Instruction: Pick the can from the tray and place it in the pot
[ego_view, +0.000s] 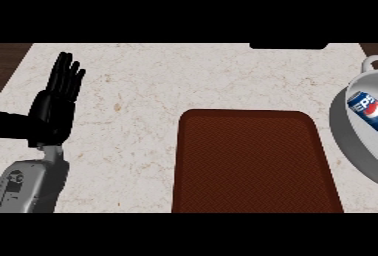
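you're looking at the can (364, 106) lying on its side inside the pot (353, 142), up against the far wall at the view's right edge, so the placing looks done from how things are sitting. the blue label is facing up and part of the can is running off the frame, so you can't see its whole length. the pot is sitting on the counter (140, 125) just beside the tray's right edge, with its handle (369, 62) pointing away from you, which is keeping the carry from tray to pot short.

the tray (255, 162) is lying bare in the middle of the counter, nothing resting on its brown surface.

your left hand (57, 102) is standing at the view's left, fingers straight and pointing up, holding nothing; it's parked well apart from the tray, likely so it's keeping out of the working path. your right hand isn't showing anywhere in this view, so you can't tell its state. if anything is left, i'd judge it's only confirming the can is settling inside the pot.
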